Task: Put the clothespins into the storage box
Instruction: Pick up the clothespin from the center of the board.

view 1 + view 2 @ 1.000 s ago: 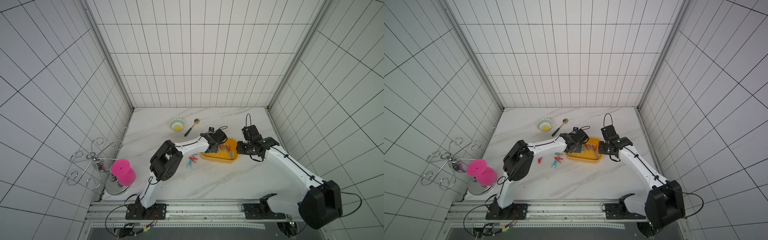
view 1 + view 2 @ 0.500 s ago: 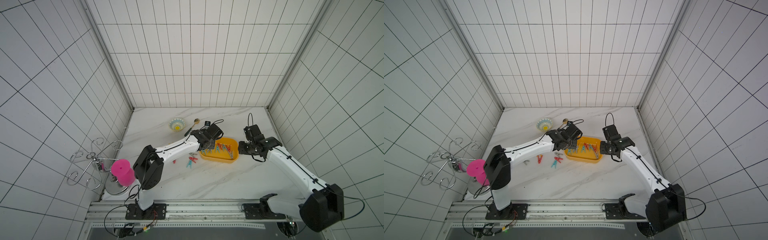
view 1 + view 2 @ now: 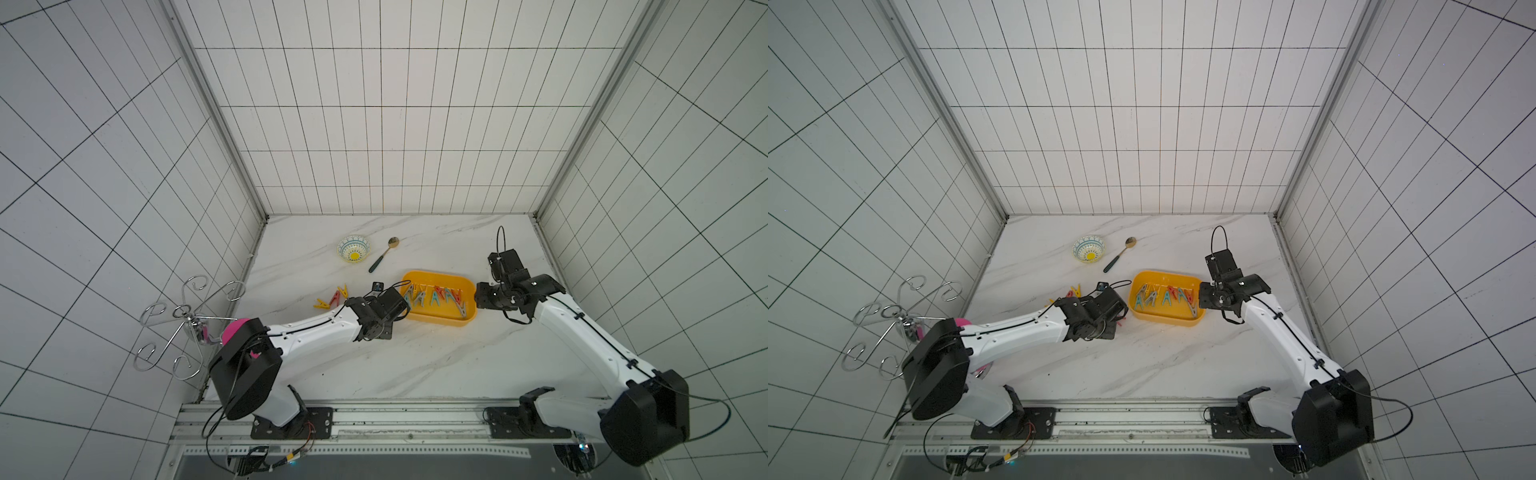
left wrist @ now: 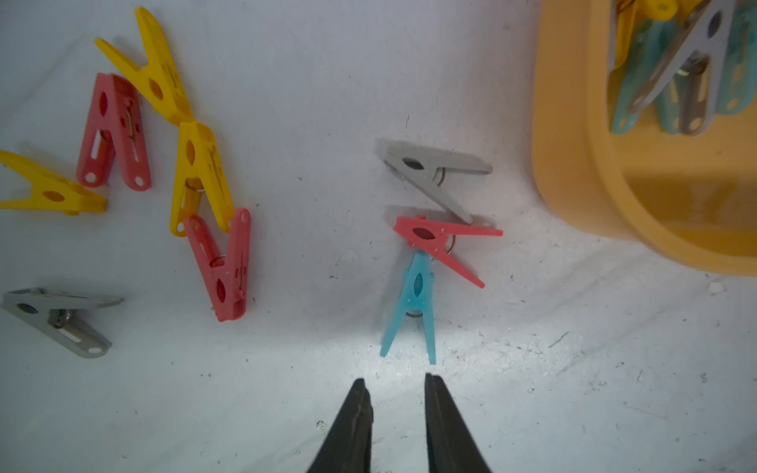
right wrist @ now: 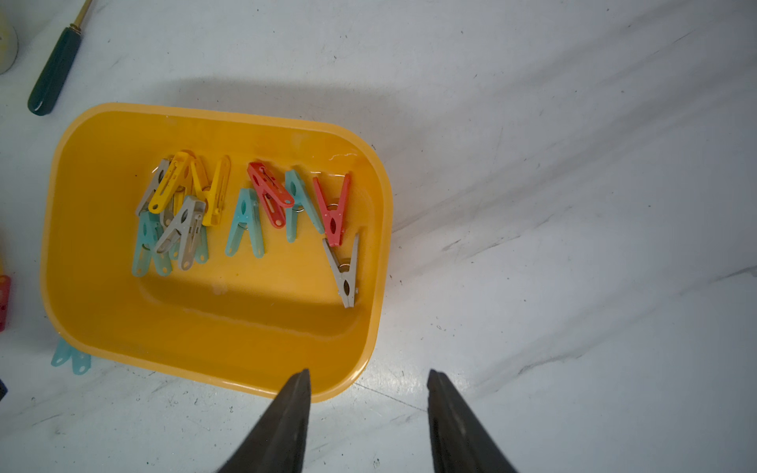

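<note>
The yellow storage box [image 3: 436,275] [image 5: 205,114] lies right of the table's middle and holds several clothespins [image 5: 245,221] [image 3: 434,296] in teal, red, yellow and grey. More clothespins lie loose on the marble to its left. A teal one [image 4: 415,303], a red one [image 4: 438,241] and a grey one [image 4: 430,168] sit in a row near the box wall [image 4: 565,164]. A yellow, red and grey cluster [image 4: 196,172] [image 3: 334,297] lies farther off. My left gripper [image 4: 394,379] is open and empty, its tips just short of the teal one. My right gripper [image 5: 368,372] is open and empty beside the box's right end.
A small patterned bowl [image 3: 353,248] and a green-handled spoon [image 3: 382,254] lie behind the box toward the back wall. A wire rack [image 3: 187,324] and a pink object [image 3: 235,328] stand at the table's left front corner, by the left arm's base.
My left gripper has drawn back from over the box to the table beside its left end, now above the loose clothespins. The right arm has hardly moved.
</note>
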{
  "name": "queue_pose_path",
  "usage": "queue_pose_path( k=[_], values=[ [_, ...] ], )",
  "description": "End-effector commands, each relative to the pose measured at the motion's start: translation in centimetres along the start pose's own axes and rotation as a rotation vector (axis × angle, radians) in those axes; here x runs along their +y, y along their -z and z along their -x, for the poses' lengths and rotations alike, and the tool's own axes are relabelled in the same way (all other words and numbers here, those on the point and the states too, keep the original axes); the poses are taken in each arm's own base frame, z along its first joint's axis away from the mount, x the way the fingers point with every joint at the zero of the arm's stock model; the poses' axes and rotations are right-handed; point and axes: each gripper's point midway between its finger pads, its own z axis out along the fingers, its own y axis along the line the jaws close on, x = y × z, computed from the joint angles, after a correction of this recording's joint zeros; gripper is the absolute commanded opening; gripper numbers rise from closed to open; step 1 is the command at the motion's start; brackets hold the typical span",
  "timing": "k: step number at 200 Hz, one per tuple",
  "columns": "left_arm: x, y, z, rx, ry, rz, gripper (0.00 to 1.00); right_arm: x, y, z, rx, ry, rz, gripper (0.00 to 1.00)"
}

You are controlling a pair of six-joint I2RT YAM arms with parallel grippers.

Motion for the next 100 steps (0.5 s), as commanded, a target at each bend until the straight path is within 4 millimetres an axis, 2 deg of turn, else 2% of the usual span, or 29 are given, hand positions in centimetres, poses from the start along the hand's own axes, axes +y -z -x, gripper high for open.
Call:
queue_pose_path(
  k=[1, 51, 100],
  values=[
    [-1.5, -0.5, 0.0, -0.018, 0.045, -0.069, 0.24, 0.7, -0.2, -0.2, 0.006, -0.009, 0.021, 0.5],
    [-2.3, -2.3, -0.8, -0.003, 0.031, -0.053, 0.23, 0.9, -0.1, -0.3, 0.002, -0.006, 0.019, 0.5],
    [-2.0, -3.9, -1.3, 0.022, 0.031, -0.002, 0.21, 0.8, -0.2, -0.5, 0.006, -0.006, 0.014, 0.5]
  ],
)
